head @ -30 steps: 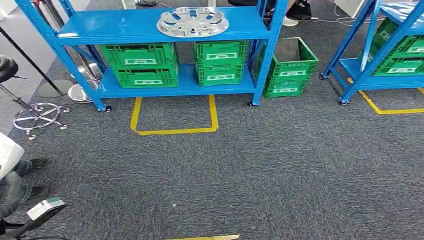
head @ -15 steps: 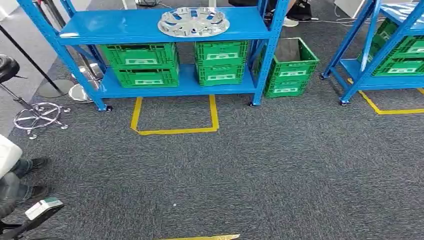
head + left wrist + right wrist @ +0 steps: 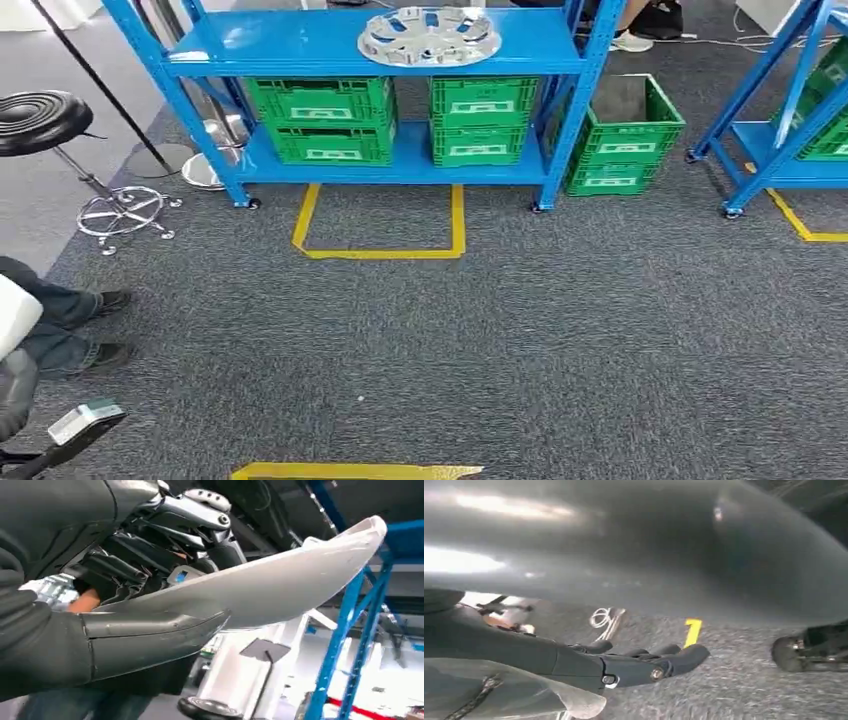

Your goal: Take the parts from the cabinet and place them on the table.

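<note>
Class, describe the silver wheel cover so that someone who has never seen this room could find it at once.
Start at the blue shelf rack straight ahead across the grey carpet. On its upper shelf, towards the right, lies the wheel cover. It is the one round, shiny silver thing there; everything below it is a green crate.

Grey ribbed cover and thick grey thumb on left hand point(image 3: 115, 630); right hand point(image 3: 634, 665) dark-fingered, screwed.

Right hand point(image 3: 624, 667) is reaching out over grey carpet point(image 3: 734, 690), dark fingers point(image 3: 684, 657) lying nearly straight, together, holding nothing. A broad, blurred grey curved surface point(image 3: 649, 555) is spanning the frame beyond it. A strip of yellow tape point(image 3: 692, 631) is lying on the carpet. A dark caster wheel point(image 3: 791, 653) is resting on the carpet, well apart from the fingers. A coiled white cable point(image 3: 605, 619) is lying near the tape.
</note>
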